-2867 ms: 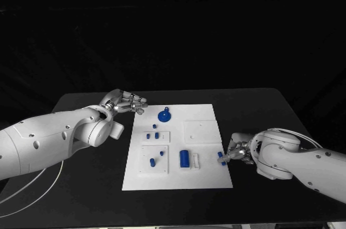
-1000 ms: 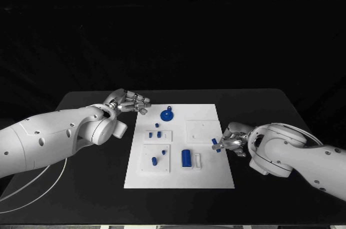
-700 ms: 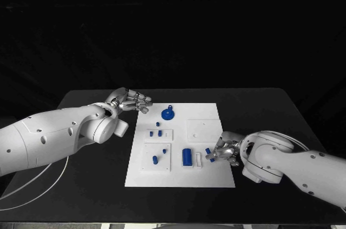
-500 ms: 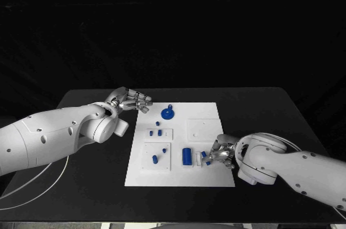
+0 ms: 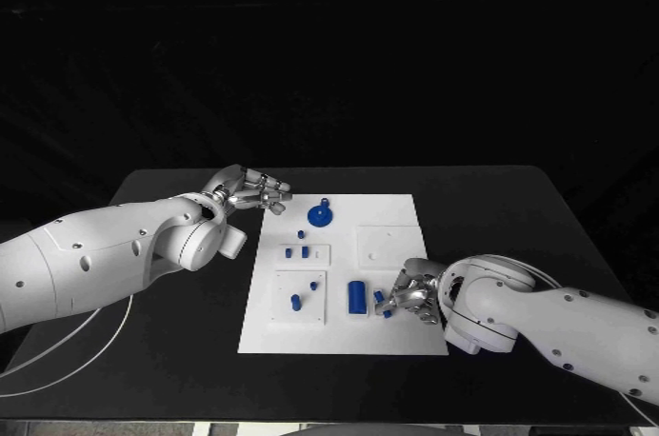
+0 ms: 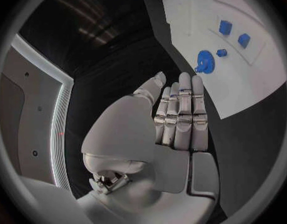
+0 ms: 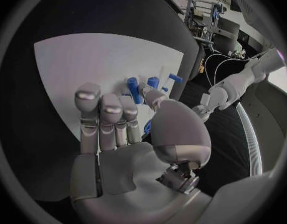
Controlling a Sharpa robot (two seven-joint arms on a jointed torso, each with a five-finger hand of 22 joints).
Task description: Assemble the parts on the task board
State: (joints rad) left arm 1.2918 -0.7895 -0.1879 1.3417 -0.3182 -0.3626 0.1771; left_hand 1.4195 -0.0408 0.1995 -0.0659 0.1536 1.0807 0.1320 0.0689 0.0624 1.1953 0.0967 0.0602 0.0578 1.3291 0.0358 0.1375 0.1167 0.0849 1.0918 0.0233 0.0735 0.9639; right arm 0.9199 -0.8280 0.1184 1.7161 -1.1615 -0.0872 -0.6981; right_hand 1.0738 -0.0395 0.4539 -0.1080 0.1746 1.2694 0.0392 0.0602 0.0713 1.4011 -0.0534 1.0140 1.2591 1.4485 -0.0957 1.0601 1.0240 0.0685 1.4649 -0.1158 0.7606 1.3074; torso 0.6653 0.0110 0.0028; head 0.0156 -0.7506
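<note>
Right hand (image 7: 128,134) over task board (image 7: 75,59)

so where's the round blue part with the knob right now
In the head view the round blue part lies at the task board's far left end, just right of the left hand.

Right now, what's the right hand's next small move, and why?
Probably lower a little and seat the small blue part: the right hand holds it over the task board, beside the blue cylinder. Exact slot unclear.
</note>
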